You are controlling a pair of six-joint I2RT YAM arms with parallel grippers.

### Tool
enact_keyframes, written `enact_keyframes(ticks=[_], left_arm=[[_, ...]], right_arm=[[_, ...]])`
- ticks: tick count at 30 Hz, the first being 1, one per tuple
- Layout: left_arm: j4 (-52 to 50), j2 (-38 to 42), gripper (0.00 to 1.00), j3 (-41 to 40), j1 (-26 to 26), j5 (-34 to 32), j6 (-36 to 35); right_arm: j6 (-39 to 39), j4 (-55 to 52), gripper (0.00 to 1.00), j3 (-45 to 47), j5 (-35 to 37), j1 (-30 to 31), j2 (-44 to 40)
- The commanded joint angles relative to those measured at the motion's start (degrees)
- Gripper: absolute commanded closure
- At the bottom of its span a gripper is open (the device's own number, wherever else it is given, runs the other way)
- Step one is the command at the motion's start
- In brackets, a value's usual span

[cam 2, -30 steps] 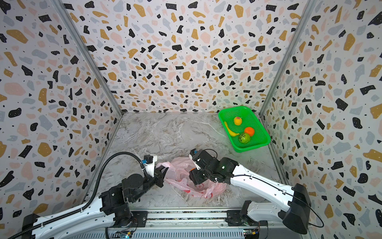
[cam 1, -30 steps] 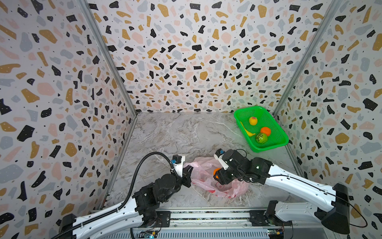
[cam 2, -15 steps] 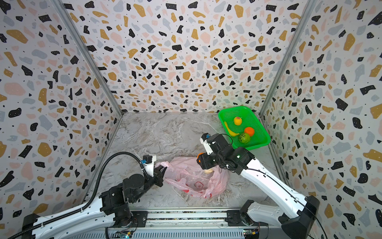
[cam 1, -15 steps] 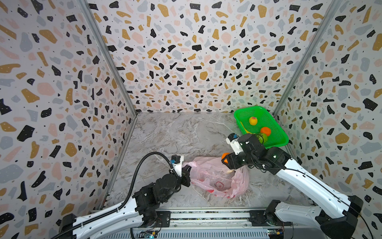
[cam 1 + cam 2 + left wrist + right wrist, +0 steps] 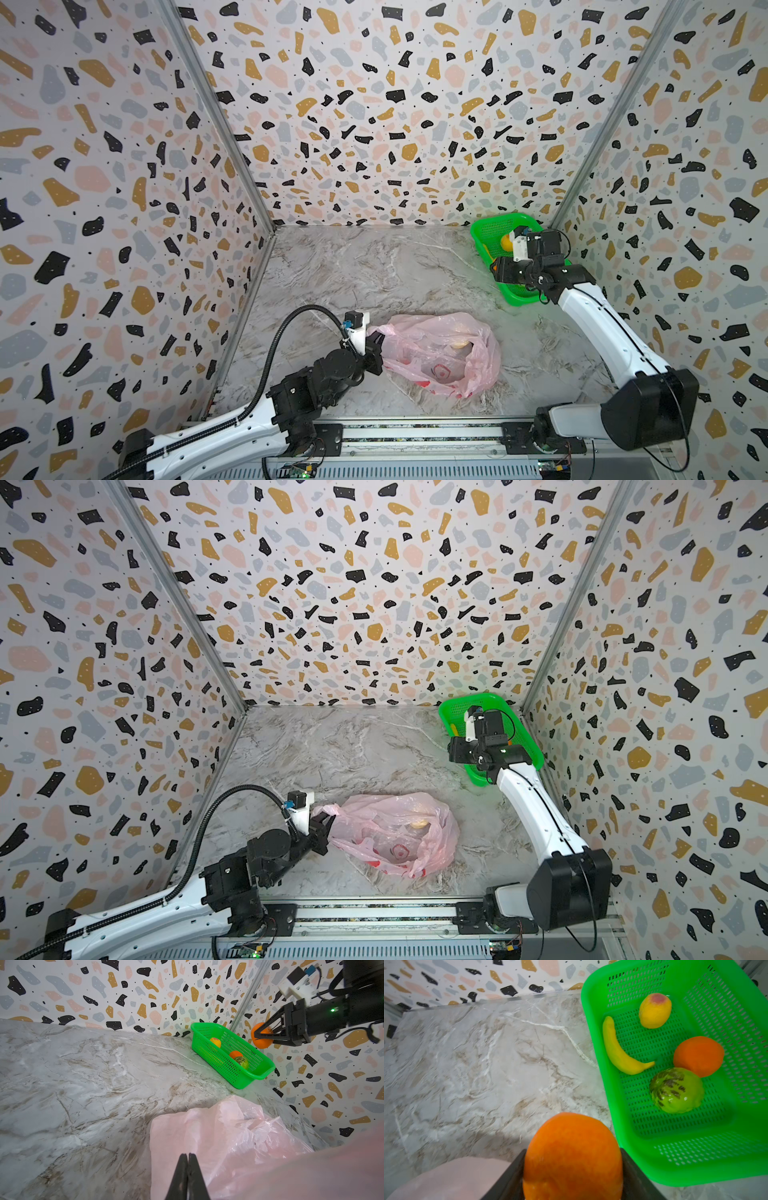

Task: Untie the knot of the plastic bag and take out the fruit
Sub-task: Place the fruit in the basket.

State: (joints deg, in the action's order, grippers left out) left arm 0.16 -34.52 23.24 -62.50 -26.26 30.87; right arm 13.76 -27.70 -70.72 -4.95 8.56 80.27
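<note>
— What has changed?
— The right gripper (image 5: 262,1035), clamped on an orange (image 5: 572,1155), has risen from the plastic bag (image 5: 436,353) to beside the green basket (image 5: 490,228).
— And the left?
— The left gripper (image 5: 187,1169), jaws together, still pinches the bag's edge.

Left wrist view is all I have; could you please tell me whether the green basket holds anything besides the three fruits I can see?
Observer: Yes, a banana lies in the green basket beside the peach; the basket wall hides it from you.
Operator: Thank you. Is any fruit left in the bag?
Observer: In both top views a cream fruit shows through the plastic bag.
Operator: Is the orange over the basket?
Observer: In the right wrist view the orange in the right gripper appears just short of the rim.
</note>
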Motion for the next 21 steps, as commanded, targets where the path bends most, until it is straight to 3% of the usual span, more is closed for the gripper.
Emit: enact_keyframes(ticks=[1, 6, 13, 19, 21], left_arm=[[1.43, 0.07, 1.00, 0.75, -0.41, -0.69, -0.26], [1.08, 0.31, 1.00, 0.92, -0.40, -1.12, -0.28], [1.15, 0.26, 1.00, 0.90, -0.41, -1.56, -0.02], [1.07, 0.33, 1.00, 0.93, -0.34, -1.86, -0.20], [1.10, 0.51, 1.00, 0.90, -0.37, -1.83, -0.08]], right_arm=[[-1.91, 8.14, 0.43, -4.27, 0.92, -3.81, 5.39], [-2.24, 9.57, 0.42, -12.31, -0.76, -8.12, 17.40], [-2.92, 7.39, 0.42, -23.71, -0.94, -9.71, 32.29], [-3.62, 5.14, 0.41, -28.26, -0.72, -9.62, 39.14], [-3.73, 4.36, 0.35, -28.83, -0.58, -9.62, 40.37]])
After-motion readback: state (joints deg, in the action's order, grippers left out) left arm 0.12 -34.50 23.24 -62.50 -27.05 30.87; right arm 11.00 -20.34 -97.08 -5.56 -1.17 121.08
